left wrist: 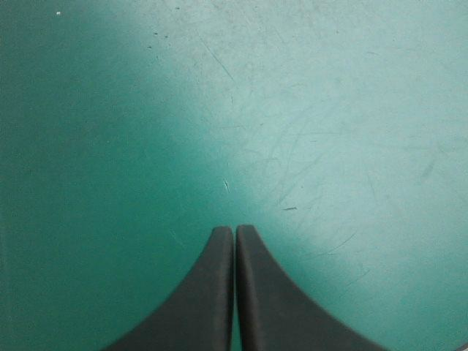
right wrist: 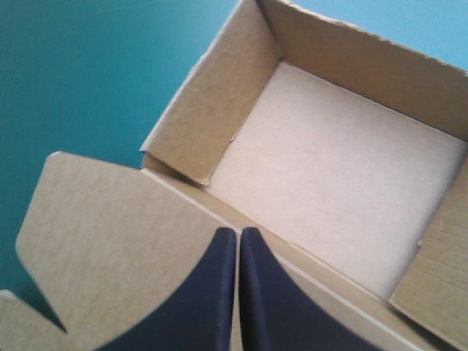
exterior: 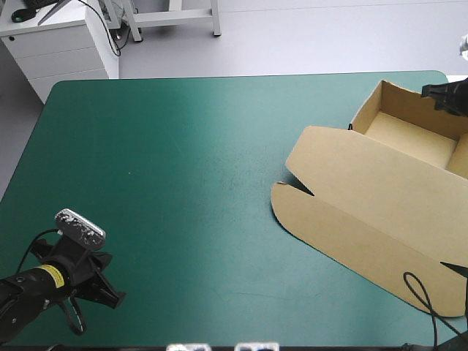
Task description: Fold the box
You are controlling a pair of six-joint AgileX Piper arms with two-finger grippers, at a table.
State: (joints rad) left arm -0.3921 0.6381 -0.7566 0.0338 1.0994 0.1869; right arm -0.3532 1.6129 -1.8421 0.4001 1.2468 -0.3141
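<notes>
Teal-green cover (exterior: 183, 183) lies bare at left; we count one brown box (exterior: 380, 194) at the right edge, tray (exterior: 409, 142) open, lid (exterior: 344, 164) flat on its near side. Both grippers (two in all) are closed tip to tip on nothing: left gripper (left wrist: 235, 230) over bare cover, near left; right gripper (right wrist: 239, 232) above the tray's near wall. Pressing there, we judge, could buckle that wall or skid the box off the cover.
</notes>
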